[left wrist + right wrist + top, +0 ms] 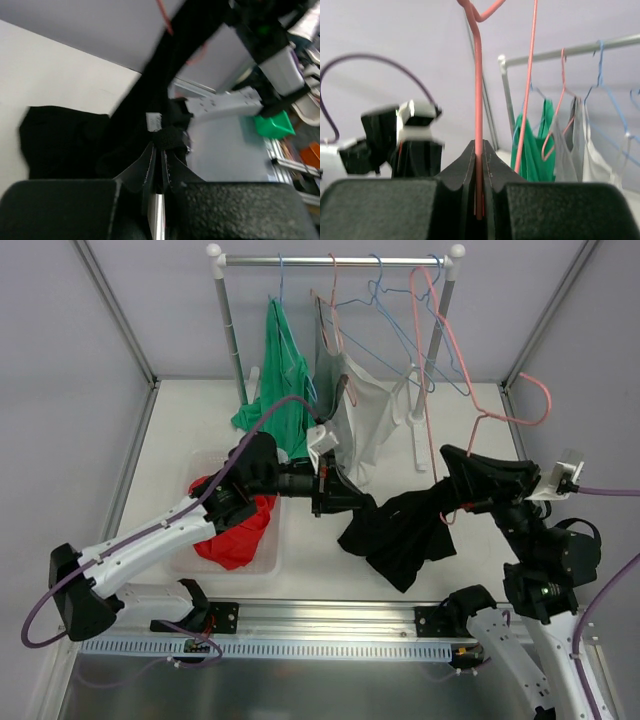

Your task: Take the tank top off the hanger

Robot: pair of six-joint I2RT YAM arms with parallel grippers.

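Observation:
A black tank top (400, 532) hangs between my two grippers, well above the table. My left gripper (352, 502) is shut on a strap of it; the left wrist view shows the jaws (161, 150) pinched on black fabric, with the body of the tank top (65, 140) spread to the left. My right gripper (452, 462) is shut on the pink wire hanger (500, 418), off the rail. In the right wrist view the pink hanger wire (478, 90) runs straight up from the closed gripper (479, 150). Part of the hanger is hidden by the fabric.
A clothes rack (335, 259) stands at the back with a green tank top (285, 380), a grey tank top (357, 405) and bare blue and pink hangers (395, 310). A clear bin (262, 562) with a red garment (235, 535) sits under the left arm.

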